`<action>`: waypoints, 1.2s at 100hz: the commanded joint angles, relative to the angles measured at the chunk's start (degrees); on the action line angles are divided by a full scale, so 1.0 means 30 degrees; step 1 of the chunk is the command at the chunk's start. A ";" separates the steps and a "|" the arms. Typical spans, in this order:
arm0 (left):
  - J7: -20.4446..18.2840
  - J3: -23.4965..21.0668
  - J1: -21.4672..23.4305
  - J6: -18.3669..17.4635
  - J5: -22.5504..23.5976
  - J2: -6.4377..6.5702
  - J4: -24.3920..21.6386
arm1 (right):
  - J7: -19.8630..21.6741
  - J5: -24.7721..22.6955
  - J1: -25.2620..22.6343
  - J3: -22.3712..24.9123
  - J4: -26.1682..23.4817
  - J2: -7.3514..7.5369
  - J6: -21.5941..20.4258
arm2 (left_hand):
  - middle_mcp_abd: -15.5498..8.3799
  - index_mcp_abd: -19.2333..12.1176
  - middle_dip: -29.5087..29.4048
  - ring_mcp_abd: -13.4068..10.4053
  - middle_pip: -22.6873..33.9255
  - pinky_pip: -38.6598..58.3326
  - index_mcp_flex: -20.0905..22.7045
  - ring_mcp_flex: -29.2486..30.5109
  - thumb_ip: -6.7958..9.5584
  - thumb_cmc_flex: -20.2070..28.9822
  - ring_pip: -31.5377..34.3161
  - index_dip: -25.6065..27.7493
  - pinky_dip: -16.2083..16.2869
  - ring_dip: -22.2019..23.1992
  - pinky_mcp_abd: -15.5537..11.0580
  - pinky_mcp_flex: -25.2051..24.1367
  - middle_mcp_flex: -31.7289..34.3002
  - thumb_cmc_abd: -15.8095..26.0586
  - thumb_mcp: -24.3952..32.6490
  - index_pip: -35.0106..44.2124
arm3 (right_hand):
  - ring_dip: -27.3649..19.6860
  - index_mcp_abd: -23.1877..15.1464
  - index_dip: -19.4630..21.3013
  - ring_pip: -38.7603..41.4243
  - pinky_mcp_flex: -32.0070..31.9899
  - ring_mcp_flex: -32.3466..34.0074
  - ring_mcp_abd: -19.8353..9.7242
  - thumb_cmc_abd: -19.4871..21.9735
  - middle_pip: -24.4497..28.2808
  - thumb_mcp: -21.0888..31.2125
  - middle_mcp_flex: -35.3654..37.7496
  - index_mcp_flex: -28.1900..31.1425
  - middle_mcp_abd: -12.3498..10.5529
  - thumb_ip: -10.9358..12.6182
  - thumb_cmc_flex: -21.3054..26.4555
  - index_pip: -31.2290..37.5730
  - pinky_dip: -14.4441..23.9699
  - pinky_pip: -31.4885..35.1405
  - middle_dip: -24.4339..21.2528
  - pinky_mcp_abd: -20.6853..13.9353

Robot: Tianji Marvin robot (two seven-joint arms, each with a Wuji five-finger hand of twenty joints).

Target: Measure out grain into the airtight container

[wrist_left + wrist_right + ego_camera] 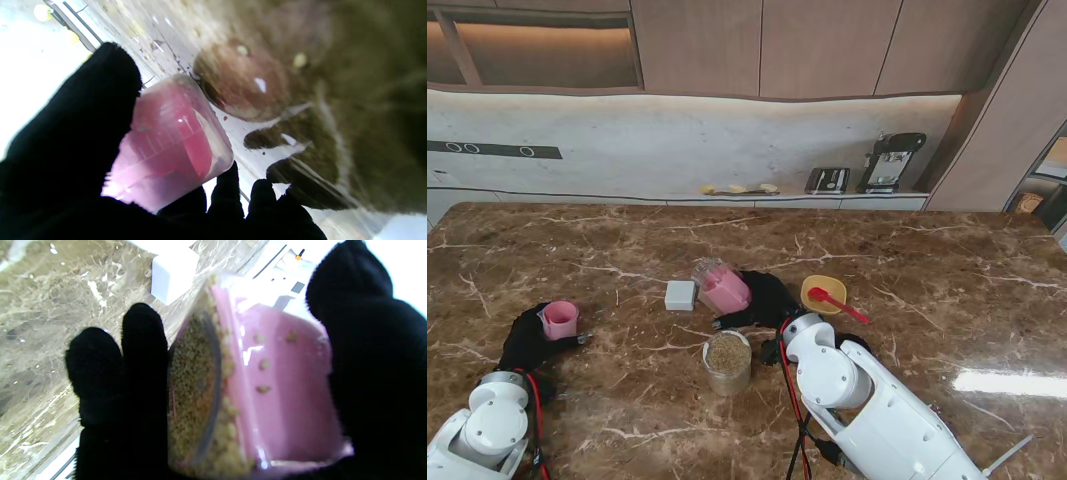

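Fingers [143,350] of our right hand [762,300] wrap the pink grain container [722,288], thumb on one side and the others opposite, a firm grasp. We hold it tipped on its side, long axis leaning left and away from us, its clear mouth end pointing toward the white block [680,295] just beside it. The right wrist view shows grain [193,383] heaped against that clear end.

The open jar [727,361], already holding grain, stands upright on the marble table [947,300], nearer to us than the tilted container and not under its mouth. We judge that the coming move turns on this offset.

Our left hand [532,340] grips the pink measuring cup [559,320], upright and well to the left. The right hand is much nearer the jar.

A yellow bowl [824,292] with a red spoon [835,302] sits to the right.
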 commanded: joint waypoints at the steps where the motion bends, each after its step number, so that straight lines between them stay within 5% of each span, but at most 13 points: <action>1: -0.0345 0.0140 0.0797 0.0529 0.0200 0.0002 0.1323 | 0.0171 0.0162 -0.0099 0.0001 0.0071 -0.0113 -0.0062 | -0.0592 -0.0656 -0.0176 0.0049 -0.0395 -0.0120 0.2200 -0.0500 0.0105 0.0290 -0.0477 0.0024 -0.0308 -0.0268 0.2593 0.0099 -0.0808 0.2088 0.2733 0.0468 | -0.0208 -0.4293 0.0215 0.0652 -0.0195 0.0994 -0.2767 0.6834 0.3485 0.4722 0.2078 0.2157 -0.2238 -0.0313 0.2286 0.3064 0.0322 -0.0013 0.0476 -0.1704; 11: -0.0696 0.0078 0.0866 0.0759 0.0483 0.0120 0.1197 | 0.0136 0.0170 -0.0090 0.0006 0.0087 -0.0123 -0.0109 | -0.0520 -0.0328 -0.0125 0.0146 -0.0530 -0.0123 0.1736 -0.0526 0.0948 -0.0367 -0.0475 0.0227 -0.0309 -0.0332 0.2660 0.0089 -0.0882 0.1937 0.3560 0.0187 | -0.0208 -0.4310 0.0211 0.0652 -0.0195 0.0995 -0.2769 0.6832 0.3489 0.4738 0.2082 0.2180 -0.2245 -0.0313 0.2275 0.3073 0.0324 -0.0013 0.0479 -0.1703; 45: -0.1480 0.0050 0.0915 0.0714 0.1049 0.0389 0.1215 | 0.0051 0.0179 -0.0153 0.0054 0.0063 -0.0136 -0.0125 | -0.0409 -0.0580 -0.0111 0.0450 -0.1085 -0.0131 -0.3421 -0.0560 0.0590 -0.0869 -0.0441 -0.0345 -0.0314 -0.0281 0.2886 0.0052 -0.1131 -0.0441 0.3158 -0.1820 | -0.0202 -0.4289 0.0195 0.0663 -0.0195 0.0995 -0.2761 0.6824 0.3494 0.4739 0.2083 0.2170 -0.2237 -0.0316 0.2299 0.3079 0.0328 -0.0015 0.0478 -0.1703; 85: -0.2280 0.0099 0.0840 0.0631 0.1802 0.0688 0.1041 | -0.0006 0.0239 -0.0145 0.0081 0.0047 -0.0155 -0.0229 | -0.0216 0.2093 0.0184 0.0707 -0.1533 -0.0134 -0.4043 -0.0589 0.0353 -0.1836 -0.0413 -0.1850 -0.0317 -0.0223 0.3005 0.0033 -0.1216 -0.0521 0.1623 -0.3637 | -0.0202 -0.4291 0.0193 0.0657 -0.0200 0.0968 -0.2758 0.6826 0.3493 0.4726 0.2070 0.2167 -0.2237 -0.0311 0.2305 0.3090 0.0332 -0.0020 0.0477 -0.1701; 120: -0.2632 -0.0025 0.0780 0.0343 0.1986 0.0802 0.1049 | -0.0010 0.0227 -0.0088 0.0112 0.0021 -0.0154 -0.0270 | -0.0309 0.3183 0.0147 0.0453 -0.2050 -0.0130 -0.5550 -0.0571 0.0206 -0.2227 -0.0617 -0.2919 -0.0315 -0.0590 0.2903 0.0049 -0.1469 -0.0813 0.1120 -0.5436 | -0.0200 -0.4289 0.0188 0.0666 -0.0200 0.0974 -0.2749 0.6843 0.3497 0.4716 0.2080 0.2182 -0.2229 -0.0313 0.2297 0.3099 0.0335 -0.0021 0.0475 -0.1701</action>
